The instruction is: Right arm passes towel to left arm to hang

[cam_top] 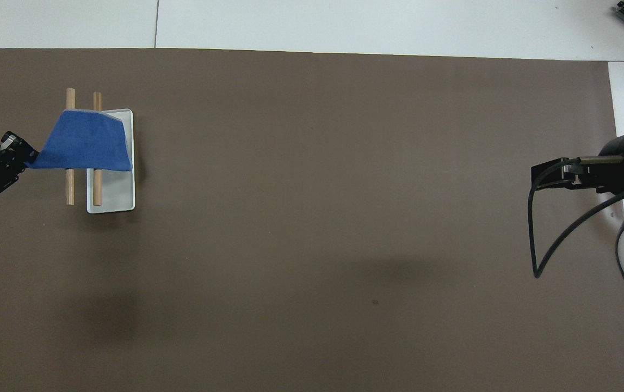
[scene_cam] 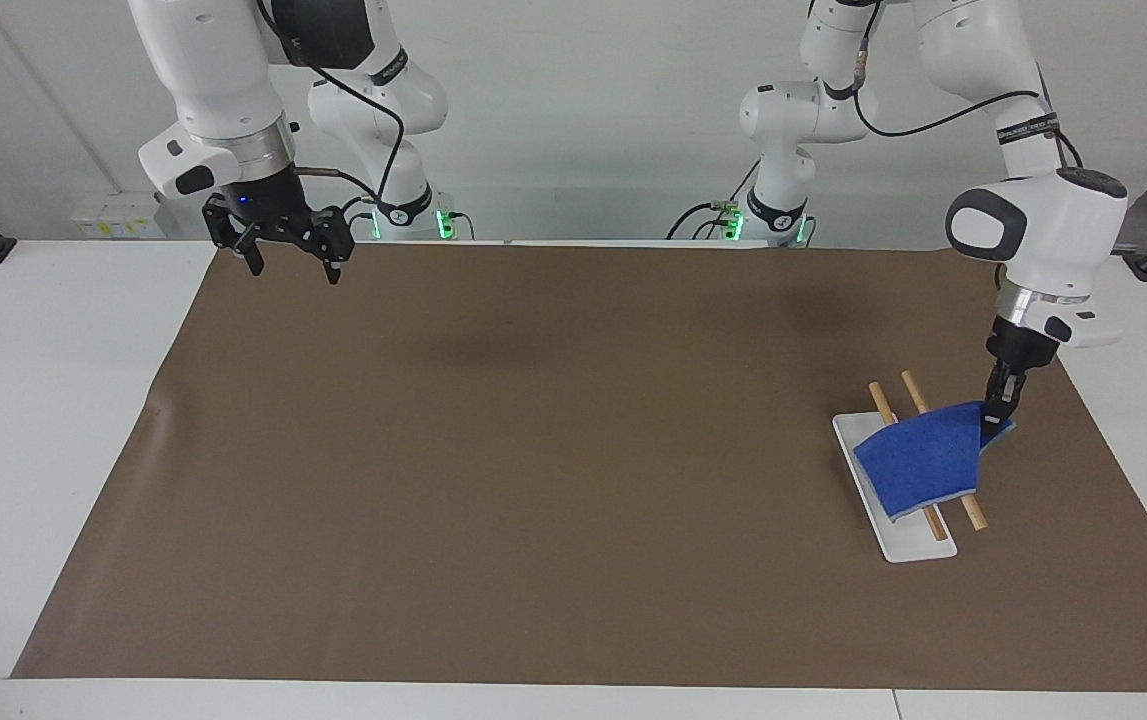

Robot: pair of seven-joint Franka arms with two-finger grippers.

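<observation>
Facing view, item list.

1. towel [scene_cam: 918, 462]: bright blue cloth, draped over 2 wooden rods [scene_cam: 918, 400] that stand above a white tray [scene_cam: 918, 548], at the left arm's end of the table. It spreads across both rods, its wide edge over the tray and its narrow corner running out to the left gripper. The rods' long axis runs from nearer the robots to farther; the towel crosses them at right angles.

2. left gripper [scene_cam: 995, 415]: low, at the towel's narrow corner, on the side away from the tray. Fingertips touch the cloth there; whether they pinch it or have begun to let go cannot be told. The overhead view shows the same corner meeting the gripper [cam_top: 15, 160].

3. right gripper [scene_cam: 288, 255]: raised over the brown mat [scene_cam: 533, 480] at the right arm's end of the table, well apart from the towel, fingers spread and holding nothing. This arm waits.

Judgement: the towel hangs on the rods, so the hanging looks nearly done. The coming move turns on that single corner: the cloth lies from the jaws toward the tray, so a clean release and a withdrawal away from the rods would leave the drape alone.
</observation>
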